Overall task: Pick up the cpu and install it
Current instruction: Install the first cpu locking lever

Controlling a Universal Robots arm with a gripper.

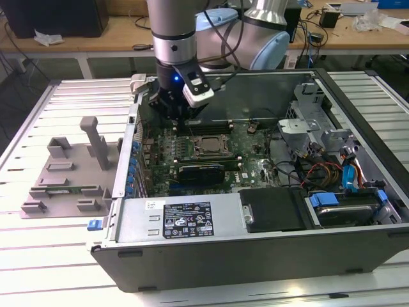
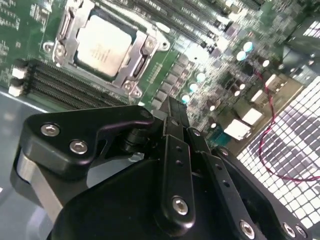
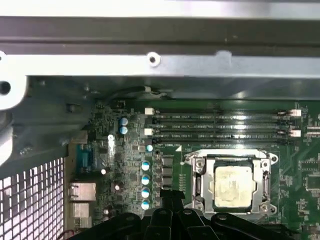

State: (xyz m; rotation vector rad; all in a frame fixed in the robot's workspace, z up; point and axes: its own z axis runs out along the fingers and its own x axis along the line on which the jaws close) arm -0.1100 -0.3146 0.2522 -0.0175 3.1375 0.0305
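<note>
I held my pincer [image 1: 181, 118] low inside the open computer case [image 1: 358, 96], with its fingers drawn together into one narrow tip. The cpu [image 3: 232, 186] lay flat, silvery top up, inside the socket frame [image 3: 197, 176] on the green board [image 3: 125, 165]. It was just beside my pincer's tip and apart from it.

Rows of long memory slots [image 3: 215, 125] ran beyond the frame, between it and the case wall [image 3: 150, 75]. A line of small blue-topped capacitors [image 3: 145, 179] stood close to my tip on the side away from the cpu. Past them was the case's vented grille [image 3: 30, 195].

In the exterior view a long black card [image 1: 201, 171] stood up from the board on the far side of the socket frame from my pincer. A tangle of coloured cables [image 1: 319, 173] lay well off towards that view's right. The case wall rose close behind my pincer, and the case stood open above the board. A grey holder [image 1: 64, 173] sat on the slatted table [image 1: 38, 256], well outside the case.
</note>
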